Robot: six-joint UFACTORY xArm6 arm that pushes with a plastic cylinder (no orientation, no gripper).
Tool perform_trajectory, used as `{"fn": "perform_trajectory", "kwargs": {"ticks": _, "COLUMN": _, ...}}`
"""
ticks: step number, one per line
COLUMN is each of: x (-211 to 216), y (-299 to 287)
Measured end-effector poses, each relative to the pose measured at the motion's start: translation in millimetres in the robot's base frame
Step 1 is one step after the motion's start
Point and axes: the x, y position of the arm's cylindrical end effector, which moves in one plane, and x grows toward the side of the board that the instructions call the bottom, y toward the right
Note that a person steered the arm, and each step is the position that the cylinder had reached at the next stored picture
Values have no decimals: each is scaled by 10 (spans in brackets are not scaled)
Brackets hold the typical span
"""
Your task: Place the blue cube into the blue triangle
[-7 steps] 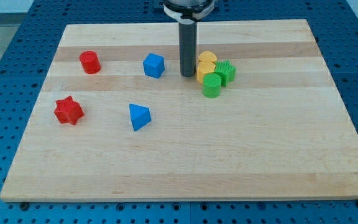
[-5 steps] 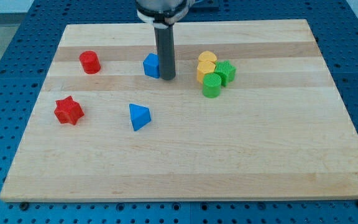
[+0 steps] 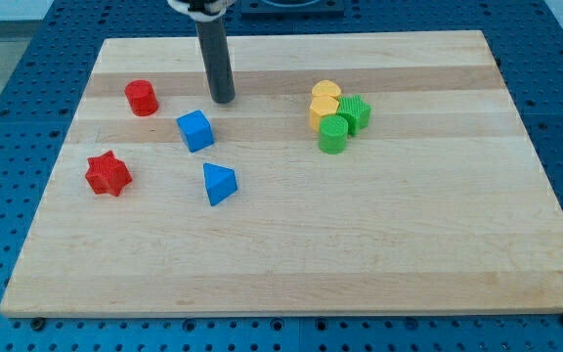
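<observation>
The blue cube point(image 3: 194, 130) sits on the wooden board, left of centre. The blue triangle point(image 3: 218, 183) lies just below it and slightly to the view's right, with a small gap between them. My tip point(image 3: 223, 99) stands above and to the right of the blue cube, apart from it, at the end of the dark upright rod.
A red cylinder point(image 3: 141, 97) and a red star point(image 3: 108, 173) lie at the view's left. A tight cluster of two yellow blocks point(image 3: 324, 102), a green star-like block point(image 3: 355, 113) and a green cylinder point(image 3: 333, 135) sits right of centre.
My tip swept from beside the yellow blocks to the view's left. It pushed the blue cube down and left, closer to the blue triangle, then ended above and right of the cube.
</observation>
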Motion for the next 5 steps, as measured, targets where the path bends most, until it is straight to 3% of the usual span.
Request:
{"fn": "perform_trajectory", "kwargs": {"ticks": 1, "x": 121, "y": -374}}
{"fn": "perform_trajectory", "kwargs": {"ticks": 3, "x": 762, "y": 57}}
{"fn": "perform_trajectory", "kwargs": {"ticks": 5, "x": 726, "y": -6}}
